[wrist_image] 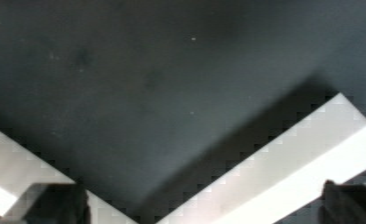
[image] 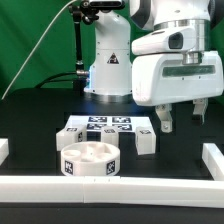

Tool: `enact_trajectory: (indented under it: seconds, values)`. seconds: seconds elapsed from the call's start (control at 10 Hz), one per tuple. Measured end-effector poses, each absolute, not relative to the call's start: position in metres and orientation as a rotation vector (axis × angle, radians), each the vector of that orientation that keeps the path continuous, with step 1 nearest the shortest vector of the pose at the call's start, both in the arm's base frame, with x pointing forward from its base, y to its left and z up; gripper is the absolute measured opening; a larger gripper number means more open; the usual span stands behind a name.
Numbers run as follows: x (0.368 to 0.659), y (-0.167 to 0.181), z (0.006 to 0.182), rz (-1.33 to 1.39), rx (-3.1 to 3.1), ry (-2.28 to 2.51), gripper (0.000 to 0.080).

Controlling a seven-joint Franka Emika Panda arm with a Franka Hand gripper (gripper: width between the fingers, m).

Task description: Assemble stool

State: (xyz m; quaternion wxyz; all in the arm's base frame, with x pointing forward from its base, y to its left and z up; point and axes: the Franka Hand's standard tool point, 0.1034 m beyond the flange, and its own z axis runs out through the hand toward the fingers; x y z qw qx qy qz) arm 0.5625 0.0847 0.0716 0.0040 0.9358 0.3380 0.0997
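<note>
Exterior view. Shows the white two-finger gripper [image: 182, 118] of the Panda arm up in the air at the exterior view's right. Jaws spread wide, nothing between them, so released and empty. Hangs well above the black table [image: 30, 120], touching no part.

Has the round white ribbed plastic disc seat [image: 88, 158] lying flat near the front white border rail [image: 120, 186], ribbed face up, probably so the leg sockets stay reachable from above. Puts one short blocky white plastic leg [image: 146, 140], tagged, just beside the flat white marker board [image: 100, 126] on the exterior view's right. Puts what looks like a second leg [image: 68, 134] at the board's other end, just behind the seat. Can make out a third leg between them. Reads as parts laid loose and apart to allow separate picks. No leg fitted yet, so assembly looks barely begun.

Wrist view. Looks down on bare black table and a white rail corner [wrist_image: 304, 160]. Catches dark fingertips [wrist_image: 55, 203] at the frame edge, set wide apart, gap empty. Contains no stool part, so likely calls for travel toward a leg or the seat before any grasp.
</note>
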Motion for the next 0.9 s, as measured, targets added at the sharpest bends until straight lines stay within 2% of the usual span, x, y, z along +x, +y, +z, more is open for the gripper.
enact_trajectory:
  seconds: [0.4, 0.9]
  values:
    - [0.562, 0.078, 0.071, 0.306, 2.909, 1.106, 0.065]
    - [0.549, -0.029, 0.066, 0.242, 2.784, 1.289, 0.065]
